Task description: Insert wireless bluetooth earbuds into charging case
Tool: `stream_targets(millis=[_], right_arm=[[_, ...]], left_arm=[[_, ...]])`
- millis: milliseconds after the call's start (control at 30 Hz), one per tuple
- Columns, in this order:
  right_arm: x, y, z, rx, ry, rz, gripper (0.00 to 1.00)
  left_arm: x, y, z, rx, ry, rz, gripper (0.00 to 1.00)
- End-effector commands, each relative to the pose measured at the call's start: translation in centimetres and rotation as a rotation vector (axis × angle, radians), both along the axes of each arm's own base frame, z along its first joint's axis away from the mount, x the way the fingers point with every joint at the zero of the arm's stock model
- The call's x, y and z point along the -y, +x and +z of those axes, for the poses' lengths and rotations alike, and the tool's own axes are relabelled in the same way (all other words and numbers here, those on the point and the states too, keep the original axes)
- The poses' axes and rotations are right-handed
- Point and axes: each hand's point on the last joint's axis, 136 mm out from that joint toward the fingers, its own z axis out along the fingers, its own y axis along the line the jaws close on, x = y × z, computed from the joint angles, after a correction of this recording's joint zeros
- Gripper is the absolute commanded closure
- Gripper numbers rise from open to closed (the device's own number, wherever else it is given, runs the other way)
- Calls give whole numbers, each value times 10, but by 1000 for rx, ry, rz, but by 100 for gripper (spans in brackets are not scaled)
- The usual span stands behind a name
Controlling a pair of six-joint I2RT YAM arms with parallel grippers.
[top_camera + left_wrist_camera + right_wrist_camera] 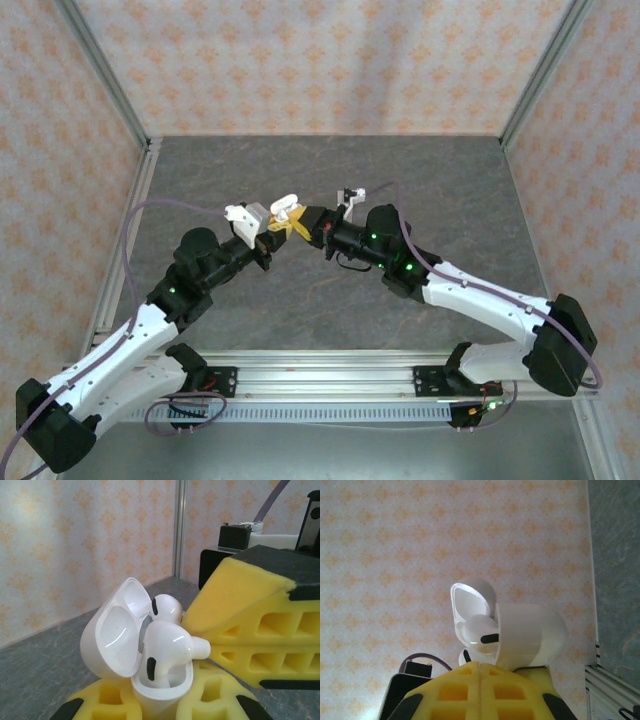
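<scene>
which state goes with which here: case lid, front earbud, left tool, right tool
Things:
1 case lid
2 front earbud
3 left tool
4 right tool

States:
a shut, holding nothing
b swung open
c shut on the charging case
d sticking up out of that case

Pairs: 1-b, 2-d, 3-c, 4-a

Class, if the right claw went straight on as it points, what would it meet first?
Most likely the earbuds in the open case, right at its tip; depth is unclear.
</scene>
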Motion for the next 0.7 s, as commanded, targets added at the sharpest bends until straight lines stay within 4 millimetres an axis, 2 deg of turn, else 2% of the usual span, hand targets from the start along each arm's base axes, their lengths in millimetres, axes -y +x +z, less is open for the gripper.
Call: stream_targets(millis=[0, 133, 300, 367, 533, 667], right_arm=[[4, -2, 1, 7, -66, -12, 100], [4, -2, 7, 29, -89, -11, 93], [3, -3, 14, 52, -106, -5, 76], [4, -3, 18, 64, -113, -3, 73], [9, -7, 23, 96, -167, 2, 71], [23, -11, 17, 138, -312, -12, 74]], left_arm=[[-2, -6, 24, 68, -50, -4, 100], [-2, -7, 24, 67, -49, -7, 100], [-2, -8, 24, 68, -48, -10, 100], [-2, -9, 23, 64, -45, -12, 100], [-1, -10, 23, 65, -41, -17, 100], [-1, -12, 24, 63, -23, -28, 100]])
